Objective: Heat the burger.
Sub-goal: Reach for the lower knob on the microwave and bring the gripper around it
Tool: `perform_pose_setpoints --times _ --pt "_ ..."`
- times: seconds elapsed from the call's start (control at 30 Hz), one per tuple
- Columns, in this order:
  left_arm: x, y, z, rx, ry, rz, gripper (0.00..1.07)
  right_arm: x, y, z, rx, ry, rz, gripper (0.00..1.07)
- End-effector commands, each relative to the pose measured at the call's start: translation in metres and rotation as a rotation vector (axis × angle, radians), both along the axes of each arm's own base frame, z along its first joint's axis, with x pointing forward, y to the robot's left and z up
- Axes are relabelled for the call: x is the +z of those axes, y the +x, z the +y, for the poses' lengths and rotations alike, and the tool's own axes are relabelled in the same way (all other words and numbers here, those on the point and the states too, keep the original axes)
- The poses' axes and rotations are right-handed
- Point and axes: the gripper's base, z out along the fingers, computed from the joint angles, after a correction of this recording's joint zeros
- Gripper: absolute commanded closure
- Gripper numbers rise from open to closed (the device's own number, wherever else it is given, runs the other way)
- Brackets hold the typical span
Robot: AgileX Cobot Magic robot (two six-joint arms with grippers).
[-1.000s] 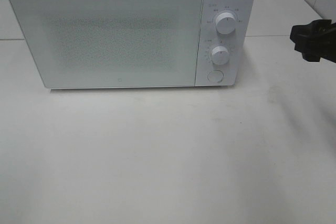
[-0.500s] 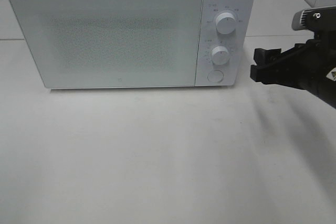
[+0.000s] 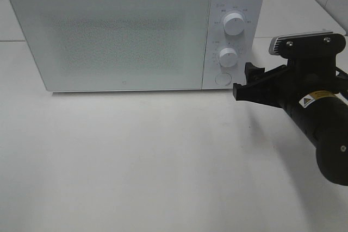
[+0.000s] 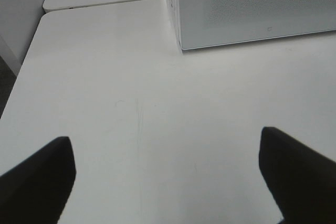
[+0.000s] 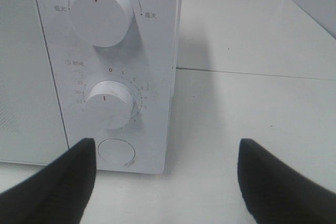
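Observation:
The burger is out of view in every frame. A white microwave (image 3: pixel 125 36) stands at the back of the table with its door closed. My right gripper (image 3: pixel 244 80) hovers open and empty just right of the microwave's lower front corner. In the right wrist view its dark fingertips (image 5: pixel 58 182) frame the round button (image 5: pixel 116 152) and the lower knob (image 5: pixel 109 104). My left gripper (image 4: pixel 165 171) appears only in the left wrist view. It is open with nothing between its fingers, over bare table short of the microwave's left corner (image 4: pixel 181 45).
The control panel carries an upper knob (image 3: pixel 234 23), a lower knob (image 3: pixel 228 57) and a round button (image 3: pixel 222 79). The white table (image 3: pixel 163 161) stretches in front of the microwave. A seam between two table tops runs behind (image 5: pixel 252 72).
My right arm has swung in from the right edge toward the microwave's control panel, its jaws staying open. The microwave has not moved.

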Motion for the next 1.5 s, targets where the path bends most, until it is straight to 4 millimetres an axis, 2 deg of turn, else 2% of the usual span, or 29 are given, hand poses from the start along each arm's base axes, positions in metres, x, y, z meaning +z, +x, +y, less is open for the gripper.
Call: perform_pose_setpoints --times 0.03,0.23,0.53,0.97,1.07,1.5 --pt "0.0 -0.004 0.0 0.002 0.003 -0.025 0.2 0.001 -0.002 0.005 -0.016 -0.02 -0.071 0.35" --pt "0.0 -0.004 0.0 0.001 0.003 -0.025 0.2 -0.003 0.004 0.012 -0.036 -0.018 -0.089 0.35" --pt "0.0 -0.004 0.0 0.001 0.003 -0.025 0.2 -0.011 0.028 0.032 -0.038 -0.009 -0.113 0.35" --pt "0.0 -0.004 0.0 0.001 0.003 -0.025 0.2 -0.002 0.05 0.043 -0.055 0.031 -0.166 0.35" --pt "0.0 -0.004 0.0 0.001 0.003 -0.025 0.2 -0.01 0.062 0.044 -0.057 0.025 -0.152 0.35" --pt "0.0 -0.004 0.0 0.002 0.003 -0.025 0.2 -0.024 0.081 0.058 -0.056 0.029 -0.151 0.35"
